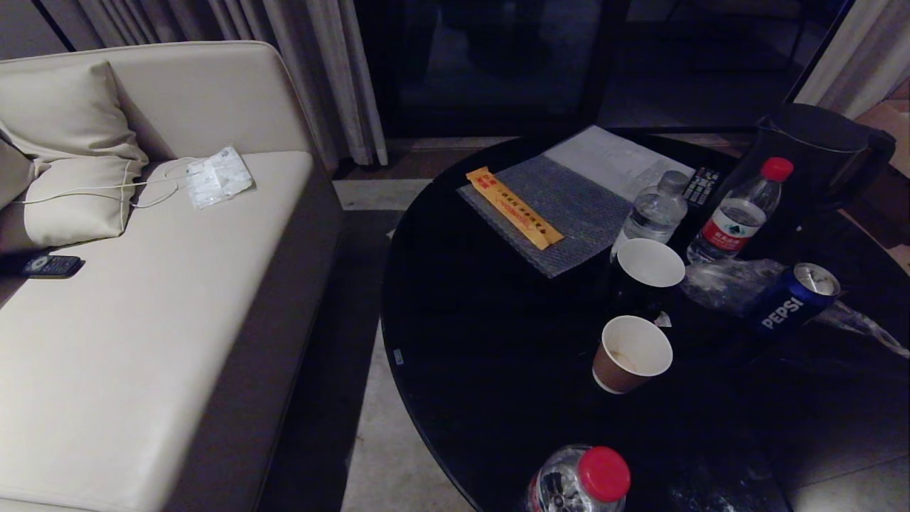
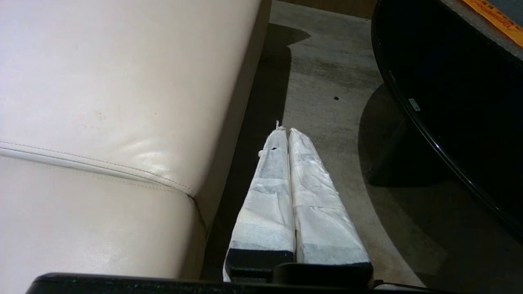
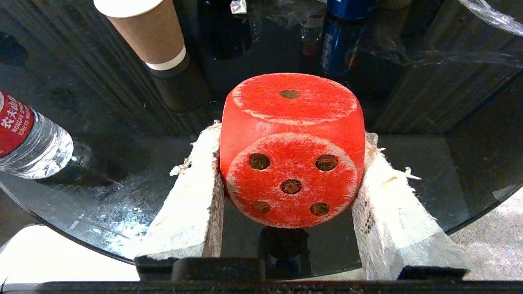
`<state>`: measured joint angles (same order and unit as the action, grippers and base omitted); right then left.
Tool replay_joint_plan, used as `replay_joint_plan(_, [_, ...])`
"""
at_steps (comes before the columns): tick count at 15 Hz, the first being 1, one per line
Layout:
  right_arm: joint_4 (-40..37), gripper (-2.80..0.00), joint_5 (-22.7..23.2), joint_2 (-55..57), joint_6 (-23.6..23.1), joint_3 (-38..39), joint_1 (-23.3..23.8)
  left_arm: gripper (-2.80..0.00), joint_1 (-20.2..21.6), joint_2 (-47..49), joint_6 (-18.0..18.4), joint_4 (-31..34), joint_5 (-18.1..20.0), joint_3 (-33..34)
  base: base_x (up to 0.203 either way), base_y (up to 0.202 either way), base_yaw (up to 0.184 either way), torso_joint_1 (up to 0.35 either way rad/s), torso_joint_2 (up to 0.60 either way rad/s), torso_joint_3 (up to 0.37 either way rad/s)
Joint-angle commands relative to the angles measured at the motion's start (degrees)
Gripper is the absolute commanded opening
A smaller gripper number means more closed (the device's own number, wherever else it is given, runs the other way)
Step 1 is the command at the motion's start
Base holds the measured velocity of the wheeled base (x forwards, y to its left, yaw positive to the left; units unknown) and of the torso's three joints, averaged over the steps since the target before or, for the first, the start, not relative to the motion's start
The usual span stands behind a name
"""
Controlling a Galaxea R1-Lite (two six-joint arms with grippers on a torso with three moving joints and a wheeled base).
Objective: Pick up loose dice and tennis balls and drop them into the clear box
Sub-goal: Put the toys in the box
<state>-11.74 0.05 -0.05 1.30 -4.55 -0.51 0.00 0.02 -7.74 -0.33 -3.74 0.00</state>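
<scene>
**Red die gripped over tabletop edge**

Right claw [image 3: 291,171]: white-wrapped fingers [image 3: 192,200] pinch the red wooden die with rounded corners and dark dots [image 3: 292,149] from both sides. Five-dot face toward the wrist camera, one-dot face beyond it. Die is held above the near rim of the round black glass tabletop [image 3: 429,179].

Behind the die: brown paper cup [image 3: 149,34], clear water bottle with red label [image 3: 28,141], blue Pepsi can [image 3: 341,38].

Left claw [image 2: 288,132]: fingers pressed together, empty, hanging over the grey floor [image 2: 327,81] between the cream leather sofa [image 2: 122,102] and the tabletop.

Neither claw appears in the head view.
</scene>
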Motion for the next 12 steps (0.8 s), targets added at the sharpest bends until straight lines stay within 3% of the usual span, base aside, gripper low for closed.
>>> replay_joint_plan(1, [-0.04,-2.8,0.04,0.14,0.01,-0.02,-0.02,-2.8,0.0,0.06,-0.17,-0.02,-0.04,0.0,0.0,0.0,0.0,0.0,0.0,0.0])
replay_joint_plan(3, [-0.04,-2.8,-0.05,0.14,0.02,-0.02,-0.02,-2.8,0.0,0.06,-0.17,-0.02,-0.04,0.0,-0.04,0.0,0.001,0.003,0.0,-0.001])
replay_joint_plan(12, [-0.04,-2.8,-0.05,0.14,0.1,-0.02,-0.02,-2.8,0.0,0.06,-0.17,-0.1,-0.04,0.0,-0.18,0.0,-0.001,0.001,0.0,0.004])
